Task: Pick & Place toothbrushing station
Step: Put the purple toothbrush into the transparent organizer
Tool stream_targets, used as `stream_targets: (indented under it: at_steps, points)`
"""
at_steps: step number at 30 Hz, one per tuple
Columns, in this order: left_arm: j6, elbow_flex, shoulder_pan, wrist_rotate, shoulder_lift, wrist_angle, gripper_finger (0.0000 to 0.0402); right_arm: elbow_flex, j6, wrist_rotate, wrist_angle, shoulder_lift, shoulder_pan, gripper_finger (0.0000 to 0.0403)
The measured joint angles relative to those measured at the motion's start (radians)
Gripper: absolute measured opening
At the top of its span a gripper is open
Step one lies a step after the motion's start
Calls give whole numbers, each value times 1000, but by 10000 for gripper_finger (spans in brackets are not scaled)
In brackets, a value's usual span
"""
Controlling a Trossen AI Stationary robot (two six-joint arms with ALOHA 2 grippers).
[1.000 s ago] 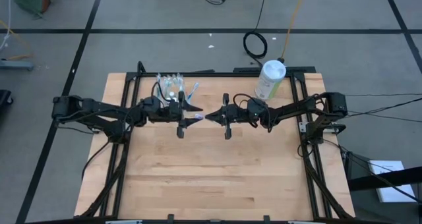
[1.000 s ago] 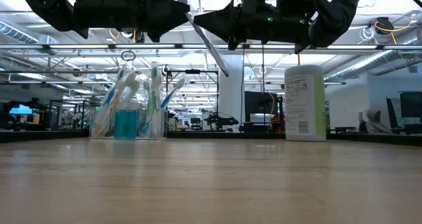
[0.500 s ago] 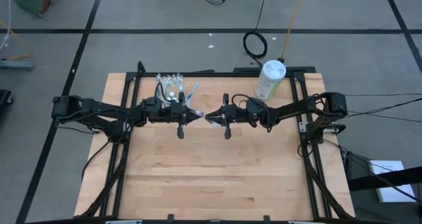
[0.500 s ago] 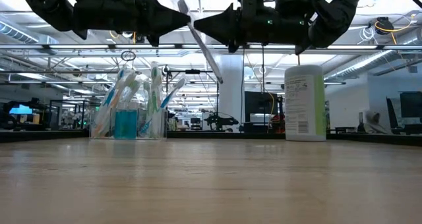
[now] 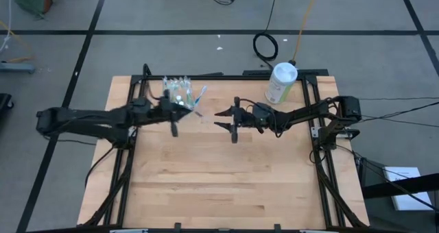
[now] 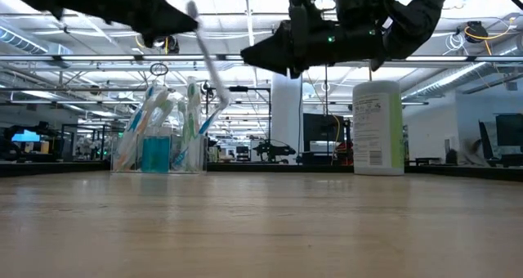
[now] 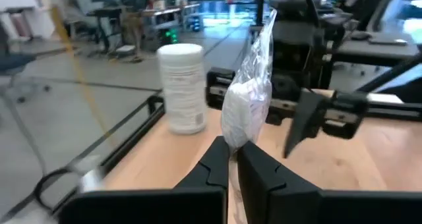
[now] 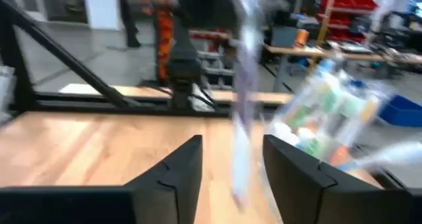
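The toothbrushing station, a clear cup [image 5: 178, 89] [image 6: 159, 139] full of pale toothbrushes, stands on the table near its far edge, left of centre. My left gripper [image 5: 180, 112] [image 7: 232, 168] is just on the near side of the cup, high above the table, shut on one wrapped toothbrush [image 6: 208, 61] [image 7: 247, 99]. My right gripper [image 5: 219, 119] [image 8: 232, 161] hovers open at mid-table, facing the left one; the blurred toothbrush [image 8: 241, 85] shows beyond its fingers, apart from them. My left gripper pinches the wrapped toothbrush between its two fingers near the toothbrush's upper end [image 7: 233, 145]. The fingers lie about level, pointing toward the table's right. The toothbrush hangs slanted below them [image 6: 214, 82], clear of the table.
A white canister with a green label [image 5: 280, 82] [image 6: 377, 127] stands at the far right of the table. The black frame rails [image 5: 137, 89] run along the table's edges. Bare wood [image 5: 219, 178] fills the near half.
My left gripper has shut on the toothbrush that the right gripper held out. The right gripper then opened and let go. My left gripper has swung toward the table's left edge and the cup, carrying the toothbrush, which stays clear of the table.
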State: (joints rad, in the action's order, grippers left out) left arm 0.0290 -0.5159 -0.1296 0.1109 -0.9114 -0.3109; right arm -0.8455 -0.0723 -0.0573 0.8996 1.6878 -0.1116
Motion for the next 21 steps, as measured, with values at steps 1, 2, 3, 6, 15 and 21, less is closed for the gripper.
stream_targets:
  at_steps: [1, 2, 3, 6, 15, 21]
  points:
    - [-11, 0, 1, 18, 52, 59, 8, 0, 0, 9, -10, 0, 0, 157]
    - [-19, 0, 0, 42, 103, 112, 6, 0, 0, 10, -17, 0, -1, 160]
    - [-27, -1, 0, 73, 154, 171, 6, 0, 0, 9, -18, 0, 0, 163]
    - [-70, -44, 0, 202, 274, 420, 8, 0, 0, 5, -14, 0, 0, 168]
    - [-257, -329, -21, 520, 296, 963, 7, 0, 0, 5, 6, 0, 0, 169]
    - [-318, -283, -84, 586, 227, 995, 7, 0, 0, 4, -9, 0, 0, 169]
